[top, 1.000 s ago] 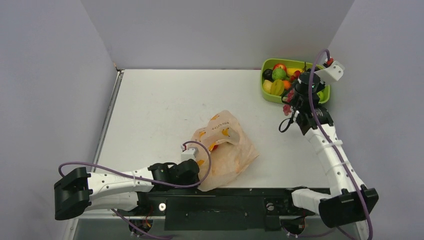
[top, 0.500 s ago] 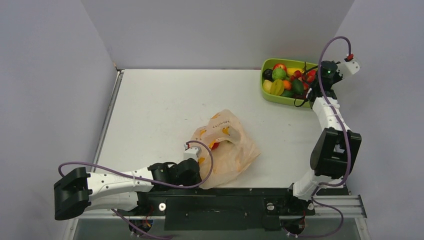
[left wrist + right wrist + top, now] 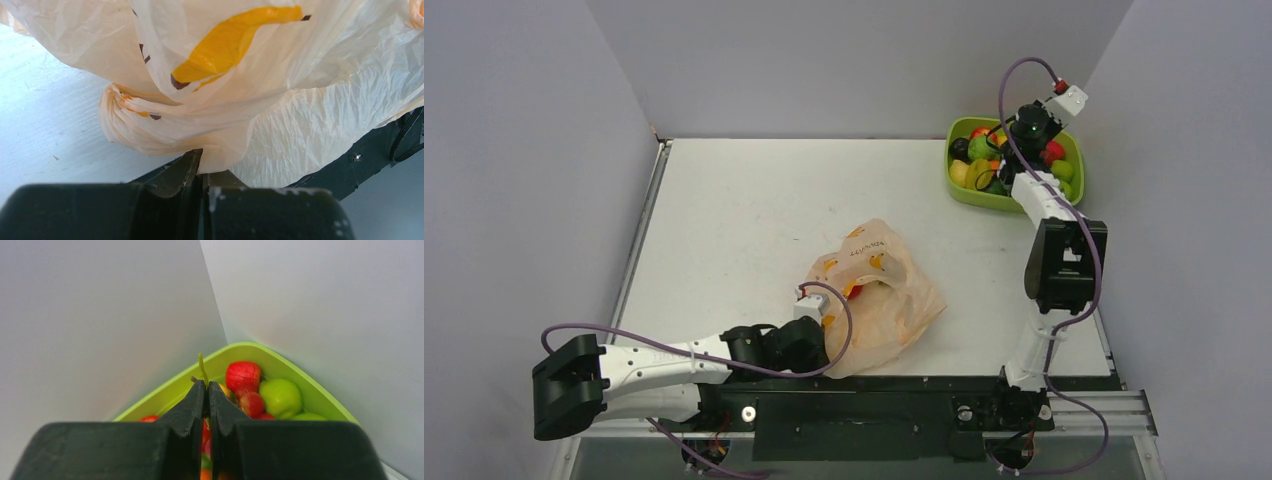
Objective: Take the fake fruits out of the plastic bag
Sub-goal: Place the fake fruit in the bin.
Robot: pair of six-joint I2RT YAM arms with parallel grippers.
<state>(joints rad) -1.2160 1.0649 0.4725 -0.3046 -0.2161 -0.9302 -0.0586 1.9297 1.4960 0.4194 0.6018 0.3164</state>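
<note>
My left gripper (image 3: 202,159) lies low at the 7 o'clock edge of the plastic bag (image 3: 886,300), its jaws fully shut on a bunched fold of the film. The bag sits slumped on the desk (image 3: 744,220) toward 6 o'clock, mouth facing 11 o'clock. One red fruit (image 3: 854,291) shows at the opening.

I judge the film to be thin, light and limp. It will crumple and slide rather than hold a shape, so a pinch on a gathered hem like this one is the right hold for anchoring it.

The fake fruits (image 3: 280,397) look hard, glossy and light, and they are apt to roll or squirt out of a squeeze. A stem is the safest hold; failing that, a grip across the middle.

Over at 2 o'clock, my right gripper (image 3: 206,386) hangs above the lime tray (image 3: 1078,170). Its jaws are closed on a thin green stem (image 3: 201,365), with something red beneath them that I cannot make out.

Against a second ago, the left arm and the bag have barely moved. The right arm has swung from the tray's 6 o'clock side to above its 12 o'clock end and folded up steeply. The red cluster that dangled over the desk now hangs over the tray.
</note>
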